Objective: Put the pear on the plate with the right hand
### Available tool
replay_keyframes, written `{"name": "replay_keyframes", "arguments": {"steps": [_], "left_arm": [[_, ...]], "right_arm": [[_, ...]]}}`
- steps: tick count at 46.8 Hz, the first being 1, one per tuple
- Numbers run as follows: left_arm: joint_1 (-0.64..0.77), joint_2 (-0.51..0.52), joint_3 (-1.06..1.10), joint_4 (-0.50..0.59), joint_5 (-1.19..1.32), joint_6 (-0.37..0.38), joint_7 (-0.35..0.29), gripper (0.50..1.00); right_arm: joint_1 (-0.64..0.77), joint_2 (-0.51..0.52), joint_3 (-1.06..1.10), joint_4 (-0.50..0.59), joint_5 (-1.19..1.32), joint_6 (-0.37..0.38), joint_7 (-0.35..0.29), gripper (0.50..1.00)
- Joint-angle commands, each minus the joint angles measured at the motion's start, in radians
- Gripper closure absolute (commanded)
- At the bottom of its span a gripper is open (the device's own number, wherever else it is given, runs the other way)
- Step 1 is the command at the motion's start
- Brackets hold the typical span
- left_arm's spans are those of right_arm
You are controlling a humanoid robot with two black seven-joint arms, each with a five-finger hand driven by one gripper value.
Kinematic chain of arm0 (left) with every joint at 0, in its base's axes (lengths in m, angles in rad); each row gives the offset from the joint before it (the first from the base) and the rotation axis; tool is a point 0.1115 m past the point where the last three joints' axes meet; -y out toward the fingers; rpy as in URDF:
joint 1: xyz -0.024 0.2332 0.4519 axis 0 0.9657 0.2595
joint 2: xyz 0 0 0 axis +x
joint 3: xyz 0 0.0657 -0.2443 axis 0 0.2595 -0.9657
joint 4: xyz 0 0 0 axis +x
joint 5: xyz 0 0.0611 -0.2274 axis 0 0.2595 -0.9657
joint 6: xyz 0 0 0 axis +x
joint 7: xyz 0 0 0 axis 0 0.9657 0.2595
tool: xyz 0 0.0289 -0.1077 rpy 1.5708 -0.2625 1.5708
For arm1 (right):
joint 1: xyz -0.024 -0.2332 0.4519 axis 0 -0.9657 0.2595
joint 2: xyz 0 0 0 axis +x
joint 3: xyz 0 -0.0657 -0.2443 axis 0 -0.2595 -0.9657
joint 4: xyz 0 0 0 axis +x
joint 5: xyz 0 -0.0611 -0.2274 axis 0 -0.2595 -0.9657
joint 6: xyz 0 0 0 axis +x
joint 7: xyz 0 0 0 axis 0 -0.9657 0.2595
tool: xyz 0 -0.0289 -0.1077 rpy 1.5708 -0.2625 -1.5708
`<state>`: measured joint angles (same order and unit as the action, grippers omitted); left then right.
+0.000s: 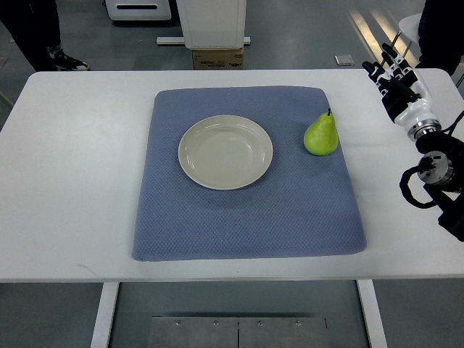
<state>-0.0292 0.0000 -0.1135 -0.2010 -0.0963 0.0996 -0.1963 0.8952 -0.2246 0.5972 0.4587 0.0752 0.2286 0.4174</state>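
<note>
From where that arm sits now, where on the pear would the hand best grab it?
Probably around the wide lower belly of the pear, coming in from its right, where the right hand already waits. The pear stands upright on the blue mat with its narrow neck and stem up, and the belly gives the fingers most to wrap.

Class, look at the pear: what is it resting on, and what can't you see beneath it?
The pear stands on the blue mat, right of the empty plate. The mat lies on the white table. The mat patch directly under the pear is covered.
</note>
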Motion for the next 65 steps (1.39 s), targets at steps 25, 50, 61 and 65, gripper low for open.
{"name": "replay_keyframes", "arguments": {"steps": [25, 50, 61, 65], "left_arm": [[0.0, 0.0, 0.0, 0.0, 0.0, 0.0, 0.0, 0.5], [0.0, 0.0, 0.0, 0.0, 0.0, 0.0, 0.0, 0.5], [0.0, 0.0, 0.0, 0.0, 0.0, 0.0, 0.0, 0.5], [0.0, 0.0, 0.0, 0.0, 0.0, 0.0, 0.0, 0.5]], "right_arm": [[-0.015, 0.004, 0.03, -0.017, -0.003, -0.014, -0.008, 0.5], [-0.015, -0.028, -0.145, 0.117, -0.112, 0.006, 0.055, 0.5], [0.001, -0.062, -0.217, 0.208, -0.213, 0.006, 0.058, 0.5], [-0.001, -0.116, -0.24, 0.284, -0.291, 0.006, 0.058, 0.5]]}}
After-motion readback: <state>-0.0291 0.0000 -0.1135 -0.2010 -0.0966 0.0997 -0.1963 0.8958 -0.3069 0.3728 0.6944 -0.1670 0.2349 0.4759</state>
